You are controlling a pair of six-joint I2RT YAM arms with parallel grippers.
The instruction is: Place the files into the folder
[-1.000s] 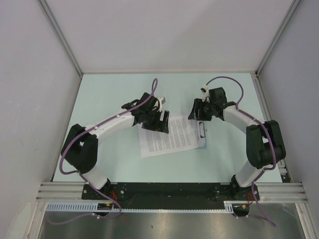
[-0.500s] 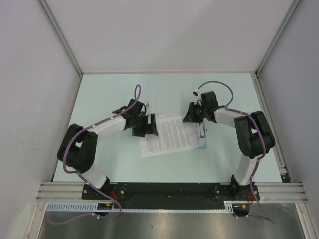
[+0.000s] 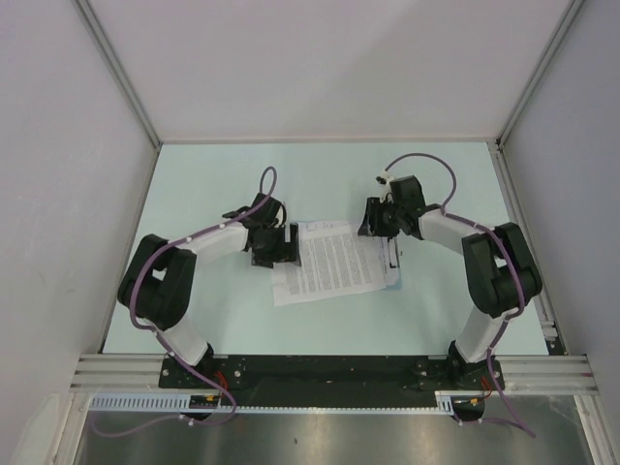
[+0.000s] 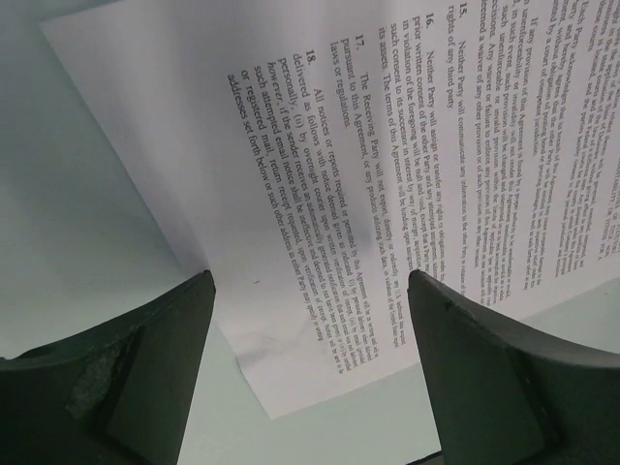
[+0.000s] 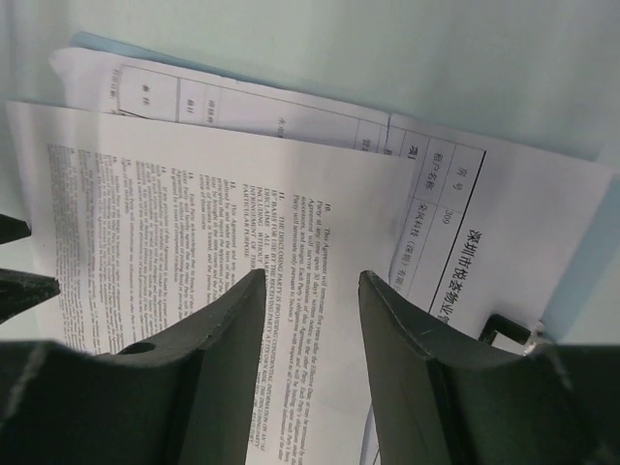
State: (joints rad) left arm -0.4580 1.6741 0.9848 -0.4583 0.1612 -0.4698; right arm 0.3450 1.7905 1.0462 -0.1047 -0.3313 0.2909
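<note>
Where the two arms reach in from either side, the files (image 3: 334, 260) lie face up near the middle of the surface (image 3: 213, 184), a little closer to its near edge than to its far one. They form a loosely fanned stack. The top sheet carries dense paragraphs of numbered clauses. A second sheet, printed with a table and larger characters, sticks out from under it toward the far right corner of the surface.

The folder (image 5: 589, 266) lies flat beneath the stack and shows only as pale-blue strips past the paper edges in the right wrist view. A small black fitting (image 5: 509, 331) sits at the paper edge there.

The left gripper (image 3: 279, 244) hangs low just beside the left edge of the stack. Its fingers (image 4: 107, 358) are spread wide and hold nothing, and one corner of the top sheet lies flat in the gap between them.

The right gripper (image 3: 376, 219) hovers over the far right part of the stack. Its fingers (image 5: 223, 368) stand only partway apart, and printed paper shows through the narrow gap. Nothing is pinched between them, and I cannot tell whether the tips touch the sheet.
</note>
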